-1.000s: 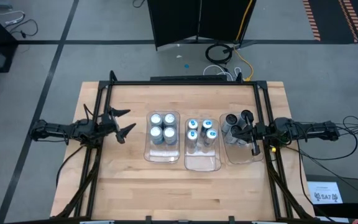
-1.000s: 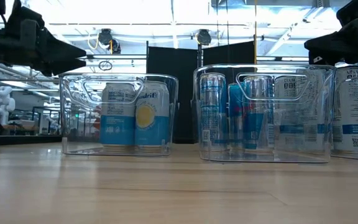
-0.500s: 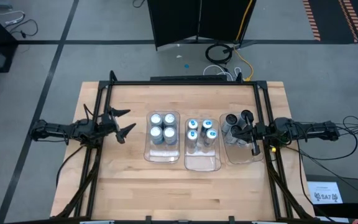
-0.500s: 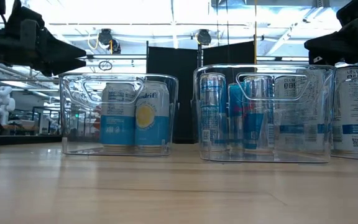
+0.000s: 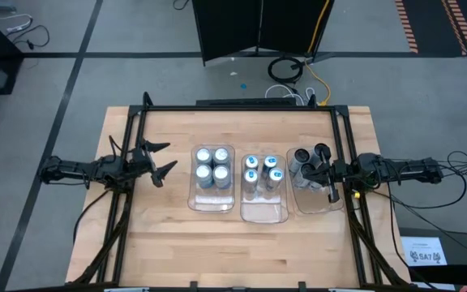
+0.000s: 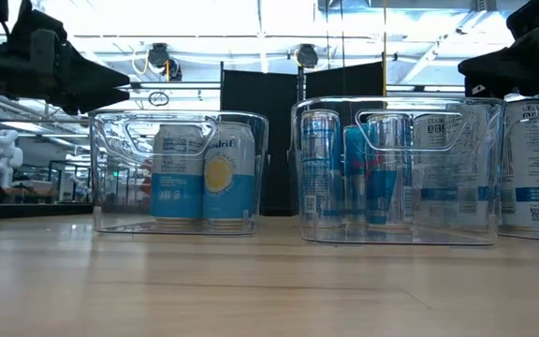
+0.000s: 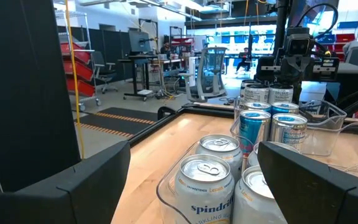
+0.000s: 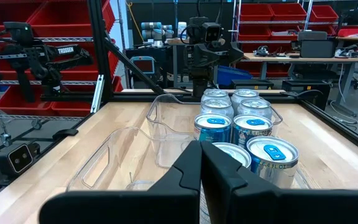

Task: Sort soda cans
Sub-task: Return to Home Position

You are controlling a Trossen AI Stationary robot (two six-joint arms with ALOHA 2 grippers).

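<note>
A robotics lab (red bin shelves [image 8: 272, 12], another robot arm [image 8: 36, 59] behind).

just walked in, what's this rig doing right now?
Sorting soda cans into three clear bins, and nothing is in hand. The silver-topped cans stand in the left bin, blue-topped cans in the middle bin, dark-topped cans in the right bin. The left gripper hangs open beside the left bin; the right gripper sits over the right bin, fingers shut on nothing.
</note>
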